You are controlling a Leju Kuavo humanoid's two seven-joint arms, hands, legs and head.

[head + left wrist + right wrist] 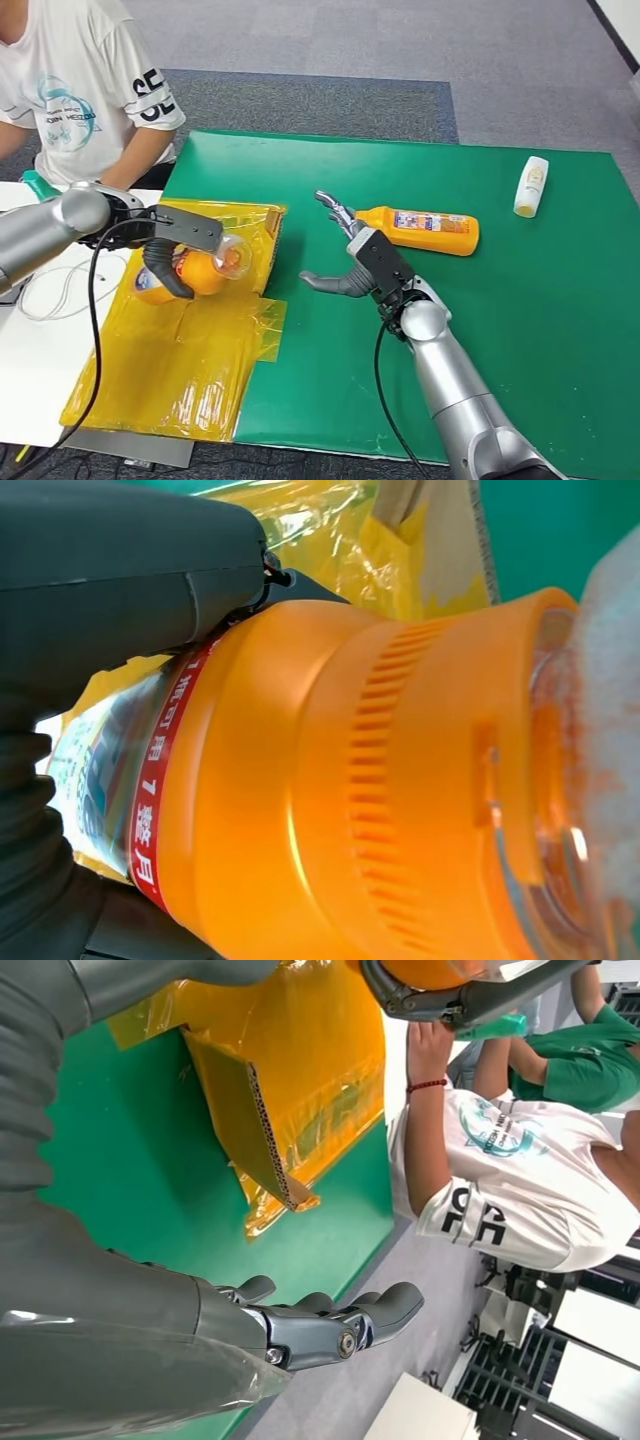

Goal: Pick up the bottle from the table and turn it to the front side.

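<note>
The orange bottle [198, 270] was held lying on its side in the left hand [175, 247], above the yellow plastic sheet [173, 370] near the table's [468, 330] left edge. Its clear cap end pointed toward the table's middle. The hand's fingers wrapped around the far side of the body, and the thumb curled over its near, upper side. In the left wrist view, the bottle [362, 780] filled the frame, with its red label band close to the hand [113, 590].

Judged risk: the smooth, rounded body could slip or roll within the fingers during turning, since the grip appeared to sit toward the label end rather than the middle. A dropped bottle would land on the slick sheet and might roll against the cardboard flap [273, 232].

The right hand [349, 262] was empty, fingers spread apart, just above the green table surface. It lay well apart from the held bottle and just beside a second orange bottle [419, 231] lying flat. A white bottle [531, 186] lay near the far right corner. A person in a white shirt [75, 90] sat beyond the far left corner.
</note>
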